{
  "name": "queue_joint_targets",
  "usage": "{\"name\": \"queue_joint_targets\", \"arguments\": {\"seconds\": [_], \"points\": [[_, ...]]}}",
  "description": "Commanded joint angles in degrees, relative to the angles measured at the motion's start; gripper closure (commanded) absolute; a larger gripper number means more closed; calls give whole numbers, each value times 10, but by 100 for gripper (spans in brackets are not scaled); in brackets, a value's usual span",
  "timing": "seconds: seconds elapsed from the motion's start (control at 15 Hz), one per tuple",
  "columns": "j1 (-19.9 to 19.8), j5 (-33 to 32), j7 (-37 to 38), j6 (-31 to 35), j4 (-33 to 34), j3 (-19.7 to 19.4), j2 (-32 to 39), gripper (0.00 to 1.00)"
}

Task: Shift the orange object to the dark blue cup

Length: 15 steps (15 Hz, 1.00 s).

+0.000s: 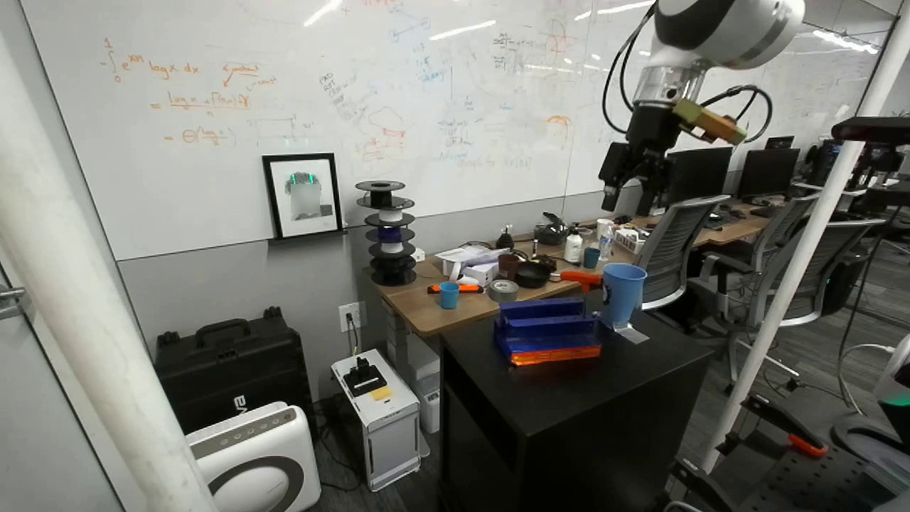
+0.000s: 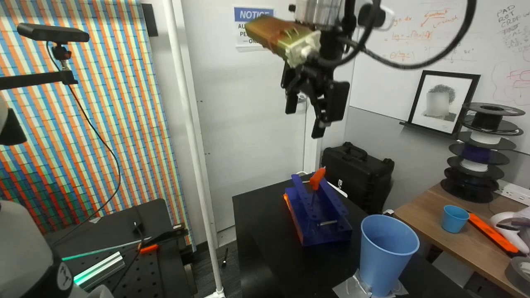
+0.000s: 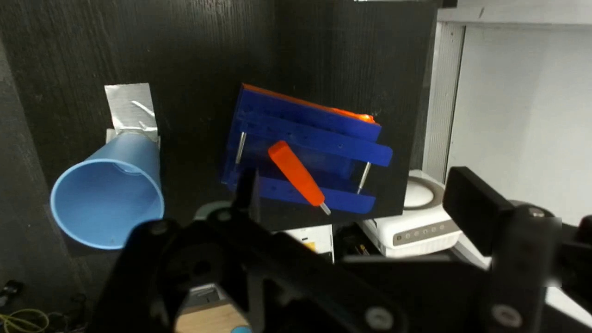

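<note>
Near the worktop's (image 3: pixel 199 51) lower right corner, as your wrist view is showing it, the orange object (image 3: pixel 298 173) is sitting in a blue rack (image 3: pixel 319 138). Its handle is riding above the rack's rails at a slant, a short metal tip is pointing toward the worktop's lower edge, and in an exterior view a thin shank (image 2: pixel 313 198) is reaching down from the handle toward the rack. An orange strip (image 1: pixel 556 355) is running along the side of the rack that is facing away from that lower edge.

From the rack you are looking across to the tall blue cup (image 2: pixel 383 265), light in shade, which is standing upright near the worktop's left edge in the wrist view, well apart from the orange object. Silvery tape (image 3: pixel 132 106) is lying on the worktop at the cup's foot.

Your claw (image 1: pixel 627 203) is hanging well above the worktop in both exterior views, its two fingers (image 3: pixel 471 208) spreading wide apart and pointing down.

Past the worktop's lower edge, a wooden desk (image 1: pixel 419 306) is carrying a small blue cup (image 1: pixel 448 295) and a stack of spools (image 1: pixel 391 235). Past the lower right corner, you are seeing a white appliance (image 1: pixel 259 455), with a black case (image 1: pixel 234 355) standing behind it in an exterior view.
</note>
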Motion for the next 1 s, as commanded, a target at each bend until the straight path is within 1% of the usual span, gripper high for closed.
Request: {"name": "queue_joint_targets", "arguments": {"seconds": [0.0,0.2,0.4,0.6,0.67,0.73,0.8,0.87,0.93], "points": [[1,-2,-45,16,54,8,114,0],[0,-27,-59,22,81,25,179,0],[1,-84,-61,19,105,39,222,0],[0,-143,-61,20,118,46,245,0],[-1,-157,-63,27,119,46,250,25],[-2,-165,-66,37,119,48,254,27],[-4,-166,-73,39,120,50,257,34],[-7,-159,-86,34,124,52,260,44],[-8,-152,-96,38,125,54,263,51]]}}
